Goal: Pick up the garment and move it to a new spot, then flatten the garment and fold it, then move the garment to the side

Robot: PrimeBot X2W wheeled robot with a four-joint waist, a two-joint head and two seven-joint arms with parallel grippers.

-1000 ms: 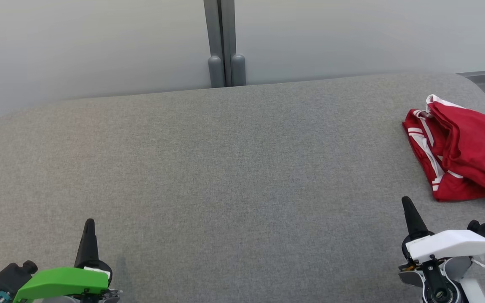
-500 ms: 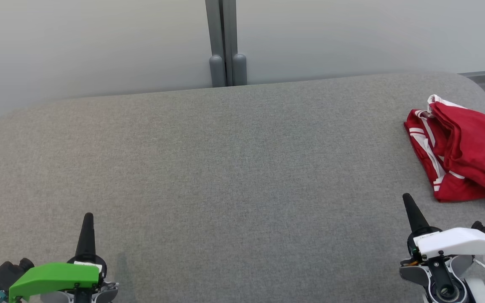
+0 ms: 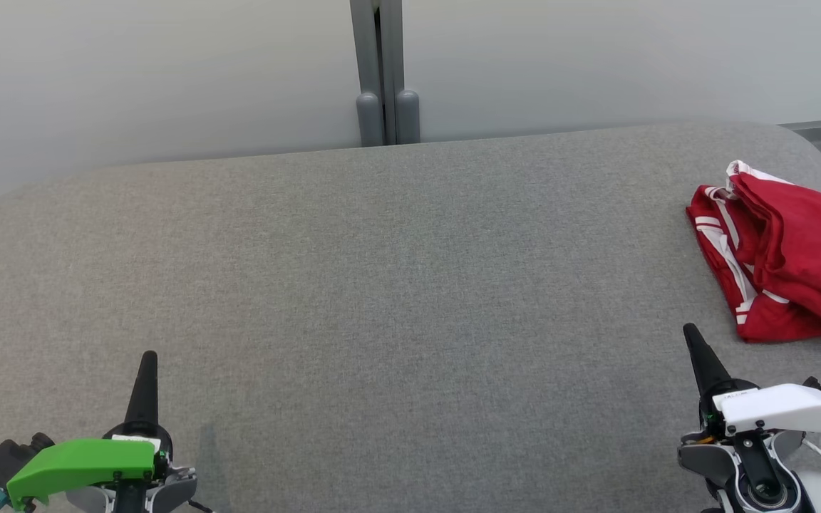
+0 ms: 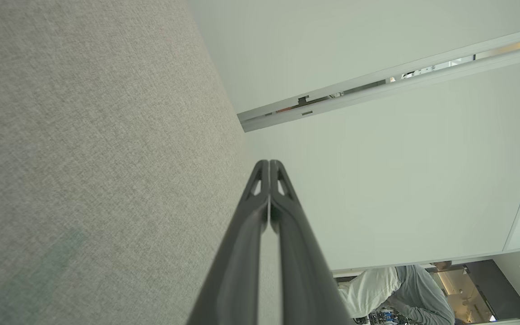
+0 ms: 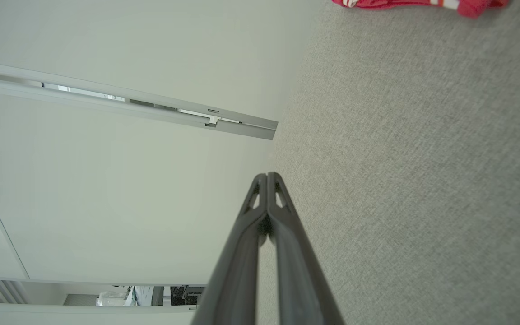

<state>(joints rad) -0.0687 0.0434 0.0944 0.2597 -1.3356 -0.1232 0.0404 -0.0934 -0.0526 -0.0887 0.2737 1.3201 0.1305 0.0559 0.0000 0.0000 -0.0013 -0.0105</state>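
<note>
Garment [image 3: 785,260]: red with white stripes, lying in loose stacked folds at the far right of the grey bench [image 3: 396,285]; the head view's right edge cuts it off.
Why there: the layered folds and the side position suggest it has been folded and set aside, though it could also be waiting to be picked up.
Garment axis: the visible part runs near-to-far, slanting slightly leftward at the far end. The striped edge faces the bench's middle. Its full length can't be judged.
Left pincer [image 3: 147,358]: fingers pressed together, holding nothing, at the near left and well apart from the garment.
Right pincer [image 3: 689,330]: fingers pressed together, holding nothing, near the garment's near-left corner without touching it.
Why held so: both point away over bare bench, which looks like a rest pose.
</note>
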